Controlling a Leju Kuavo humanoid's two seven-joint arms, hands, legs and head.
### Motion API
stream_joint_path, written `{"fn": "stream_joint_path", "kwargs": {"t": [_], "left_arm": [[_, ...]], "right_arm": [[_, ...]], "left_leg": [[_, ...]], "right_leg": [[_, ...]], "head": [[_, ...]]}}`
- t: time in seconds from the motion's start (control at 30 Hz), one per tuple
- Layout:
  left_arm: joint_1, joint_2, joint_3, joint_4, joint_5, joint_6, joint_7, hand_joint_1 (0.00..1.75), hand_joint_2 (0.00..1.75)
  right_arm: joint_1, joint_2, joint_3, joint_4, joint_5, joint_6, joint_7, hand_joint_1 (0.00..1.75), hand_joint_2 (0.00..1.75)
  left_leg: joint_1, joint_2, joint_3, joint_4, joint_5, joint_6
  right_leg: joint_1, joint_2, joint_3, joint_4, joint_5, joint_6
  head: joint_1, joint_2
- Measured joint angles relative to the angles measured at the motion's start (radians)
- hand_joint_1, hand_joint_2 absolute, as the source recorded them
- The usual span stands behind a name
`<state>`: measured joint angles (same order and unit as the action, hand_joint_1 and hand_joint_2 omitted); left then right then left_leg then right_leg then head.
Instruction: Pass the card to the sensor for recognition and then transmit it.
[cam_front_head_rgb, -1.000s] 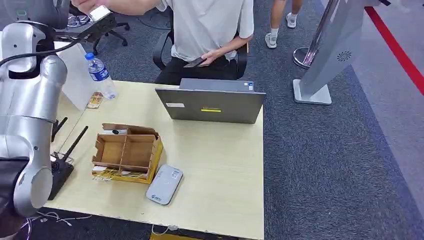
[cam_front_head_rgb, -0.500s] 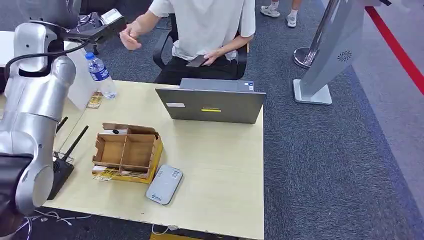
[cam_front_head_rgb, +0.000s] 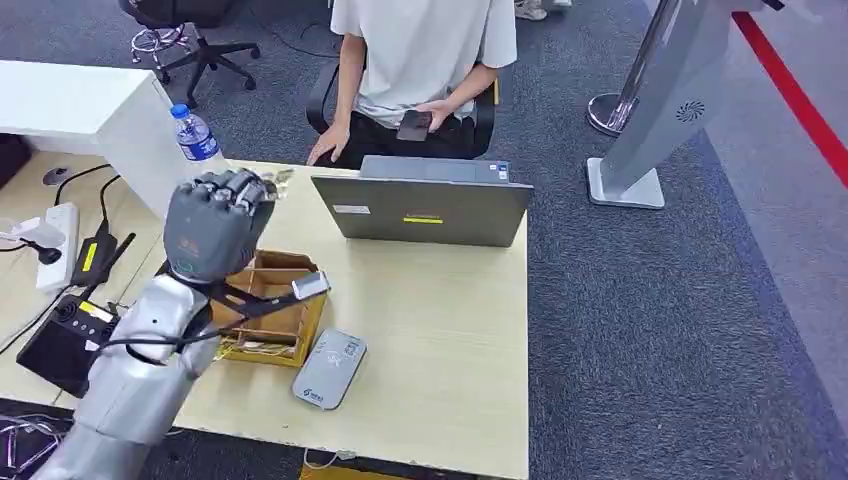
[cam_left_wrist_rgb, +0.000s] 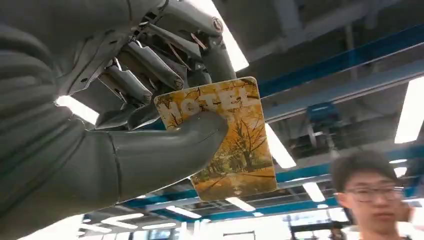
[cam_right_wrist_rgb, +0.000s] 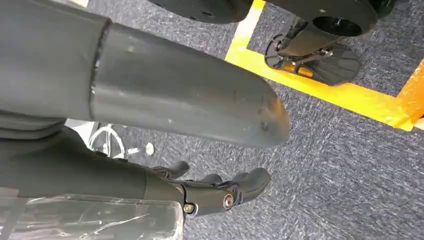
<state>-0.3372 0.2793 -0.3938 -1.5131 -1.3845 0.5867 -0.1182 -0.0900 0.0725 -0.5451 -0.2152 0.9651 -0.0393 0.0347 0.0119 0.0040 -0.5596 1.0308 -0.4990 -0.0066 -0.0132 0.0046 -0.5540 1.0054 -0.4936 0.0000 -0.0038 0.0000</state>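
The left hand is pinching the hotel card between thumb and fingers; the right hand is hanging empty, fingers loosely apart

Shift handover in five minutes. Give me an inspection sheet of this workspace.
Surface: pale wooden table, bare toward its right side.
Job's things: card, printed HOTEL, pinched by the left robot hand; white sensor lies flat beside the cardboard box.
Clutter: laptop, water bottle.
Hands: left robot hand holds the card; right robot hand hangs over the carpet, holding nothing.
Cables: power strip and leads on the left.
Surroundings: seated person behind the laptop; grey kiosk.
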Motion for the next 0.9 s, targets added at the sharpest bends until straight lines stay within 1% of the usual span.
{"fn": "stream_joint_path", "kwargs": {"t": [0.13, 0.27, 0.37, 0.43, 0.5, 0.77, 0.9], "left_arm": [[0.1, 0.009, -0.082, -0.081, -0.03, 0.0, 0.01, 1.75, 1.75], [0.154, 0.01, -0.137, -0.099, -0.031, -0.017, 0.011, 1.75, 1.75], [0.18, 0.01, -0.168, -0.096, -0.017, -0.077, 0.019, 1.75, 1.75], [0.185, 0.01, -0.184, -0.084, 0.001, -0.118, 0.024, 1.75, 1.75], [0.188, 0.009, -0.195, -0.061, 0.016, -0.144, 0.029, 1.75, 1.75], [0.212, 0.006, -0.215, 0.033, 0.036, -0.224, 0.032, 1.75, 1.75], [0.22, 0.006, -0.219, 0.062, 0.06, -0.28, 0.035, 1.75, 1.75]], "right_arm": [[0.007, 0.0, -0.021, 0.0, 0.001, -0.003, -0.007, 0.0, 0.0], [0.011, 0.0, -0.035, 0.0, -0.002, -0.005, -0.013, 0.0, 0.0], [0.013, 0.0, -0.043, 0.002, -0.001, -0.005, -0.014, 0.0, 0.0], [0.014, 0.0, -0.045, 0.002, 0.002, -0.003, -0.014, 0.0, 0.0], [0.013, 0.0, -0.046, 0.002, 0.004, -0.002, -0.011, 0.0, 0.0], [0.014, 0.0, -0.056, 0.002, 0.02, 0.001, -0.007, 0.0, 0.0], [0.014, 0.0, -0.064, 0.002, 0.022, 0.003, -0.007, 0.0, 0.0]], "left_leg": [[0.0, 0.0, 0.0, 0.0, 0.0, 0.0], [0.0, 0.0, 0.0, 0.0, 0.0, 0.0], [0.0, 0.0, 0.0, 0.0, 0.0, 0.0], [0.0, -0.001, 0.0, 0.0, 0.0, 0.0], [0.0, -0.001, 0.0, 0.0, 0.0, 0.0], [0.0, -0.001, 0.0, 0.0, 0.0, 0.0], [0.0, -0.001, 0.0, 0.0, 0.0, 0.0]], "right_leg": [[0.0, -0.001, 0.0, 0.0, 0.0, 0.0], [0.0, -0.001, 0.0, 0.0, 0.001, 0.0], [0.0, -0.001, 0.0, 0.0, 0.001, 0.0], [0.0, -0.001, 0.0, 0.0, 0.001, 0.0], [0.0, -0.001, 0.0, 0.0, 0.001, 0.0], [0.0, -0.001, 0.0, 0.0, 0.001, 0.0], [0.0, -0.001, 0.0, 0.0, 0.001, 0.0]], "head": [[0.0, 0.0], [0.0, 0.0], [0.0, 0.0], [0.0, 0.0], [0.0, 0.0], [0.0, 0.0], [0.0, 0.0]]}}
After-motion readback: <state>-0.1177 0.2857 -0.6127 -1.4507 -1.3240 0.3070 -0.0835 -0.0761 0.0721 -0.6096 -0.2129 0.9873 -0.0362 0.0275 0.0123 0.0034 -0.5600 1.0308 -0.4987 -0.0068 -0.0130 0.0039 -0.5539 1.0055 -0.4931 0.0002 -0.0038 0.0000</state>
